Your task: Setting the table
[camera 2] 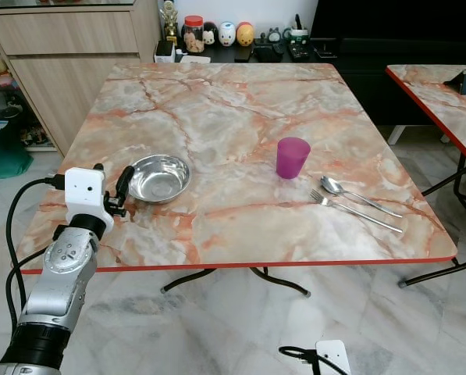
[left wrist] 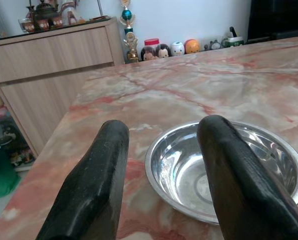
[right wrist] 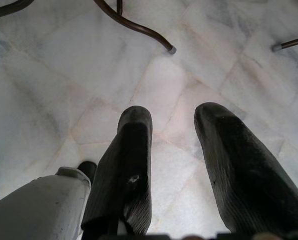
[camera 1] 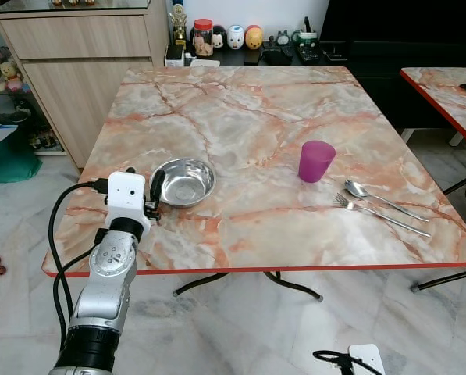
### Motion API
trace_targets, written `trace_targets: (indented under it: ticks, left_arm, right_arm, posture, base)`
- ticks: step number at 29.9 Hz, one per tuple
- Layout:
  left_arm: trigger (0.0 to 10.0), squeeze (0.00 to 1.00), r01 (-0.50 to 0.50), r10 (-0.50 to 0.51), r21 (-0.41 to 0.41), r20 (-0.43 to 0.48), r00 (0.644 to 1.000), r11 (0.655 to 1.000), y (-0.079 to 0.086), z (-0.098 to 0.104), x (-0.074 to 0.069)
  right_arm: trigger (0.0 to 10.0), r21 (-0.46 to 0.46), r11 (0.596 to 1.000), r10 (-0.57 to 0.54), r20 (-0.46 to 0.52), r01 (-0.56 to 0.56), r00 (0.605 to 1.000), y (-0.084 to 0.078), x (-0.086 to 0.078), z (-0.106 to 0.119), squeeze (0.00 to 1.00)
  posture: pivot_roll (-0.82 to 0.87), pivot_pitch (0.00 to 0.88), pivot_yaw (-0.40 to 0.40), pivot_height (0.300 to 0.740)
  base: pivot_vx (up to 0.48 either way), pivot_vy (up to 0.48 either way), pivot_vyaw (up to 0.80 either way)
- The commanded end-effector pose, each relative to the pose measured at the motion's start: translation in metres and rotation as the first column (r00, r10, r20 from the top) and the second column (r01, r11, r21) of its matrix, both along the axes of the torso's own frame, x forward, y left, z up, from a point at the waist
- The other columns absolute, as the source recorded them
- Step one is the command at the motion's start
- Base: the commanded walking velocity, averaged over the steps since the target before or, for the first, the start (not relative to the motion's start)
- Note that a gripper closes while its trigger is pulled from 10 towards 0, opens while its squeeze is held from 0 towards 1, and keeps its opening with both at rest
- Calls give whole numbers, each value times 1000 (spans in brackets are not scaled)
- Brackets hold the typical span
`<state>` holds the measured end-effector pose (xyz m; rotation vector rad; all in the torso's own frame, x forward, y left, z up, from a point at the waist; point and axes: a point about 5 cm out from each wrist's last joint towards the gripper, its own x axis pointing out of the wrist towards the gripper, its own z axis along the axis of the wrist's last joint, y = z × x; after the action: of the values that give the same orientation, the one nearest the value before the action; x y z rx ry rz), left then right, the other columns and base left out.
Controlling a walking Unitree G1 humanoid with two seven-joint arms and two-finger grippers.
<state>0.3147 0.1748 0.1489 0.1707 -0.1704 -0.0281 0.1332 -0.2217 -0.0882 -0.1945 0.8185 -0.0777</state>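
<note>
— Bowl (camera 1: 183,182)?
— Steel, upright on the marble table (camera 1: 248,117), near its left edge toward the front. The left gripper (left wrist: 161,150) hovers at its rim, fingers spread wide, one over the bowl, one outside, holding nothing.
— Other pieces?
— Purple cup (camera 1: 316,161) right of centre; spoon (camera 1: 381,196) and fork (camera 1: 377,213) side by side near the front right corner.
— Right gripper (right wrist: 176,145)?
— Hanging over the floor (right wrist: 49,75), fingers apart, empty.

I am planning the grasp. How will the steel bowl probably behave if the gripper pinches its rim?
The steel bowl looks thin and shiny, so probably light, rigid and slippery. Low and wide, it should slide on the table rather than tip. The open left gripper straddles its rim.
</note>
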Motion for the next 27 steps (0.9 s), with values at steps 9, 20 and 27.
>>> trace_targets:
  ticks: [9,20,27]
  left_arm:
    - [10000,0,-10,10,7,3,1000,1000,4,1,-3]
    - [10000,0,2,-2,6,2,1000,1000,0,1,-2]
    - [10000,0,0,0,8,0,1000,1000,1,0,-3]
  right_arm:
    - [10000,-3,999,-54,111,55,992,-2,4,7,0]
    - [10000,-51,995,-74,222,87,972,-4,6,15,0]
    - [10000,-90,993,-53,287,82,957,-5,7,20,0]
  posture:
    - [-9,0,-36,740]
    - [-24,0,-34,740]
    - [-25,0,-38,740]
  base:
    - [0,0,0]
    - [0,0,0]
    - [0,0,0]
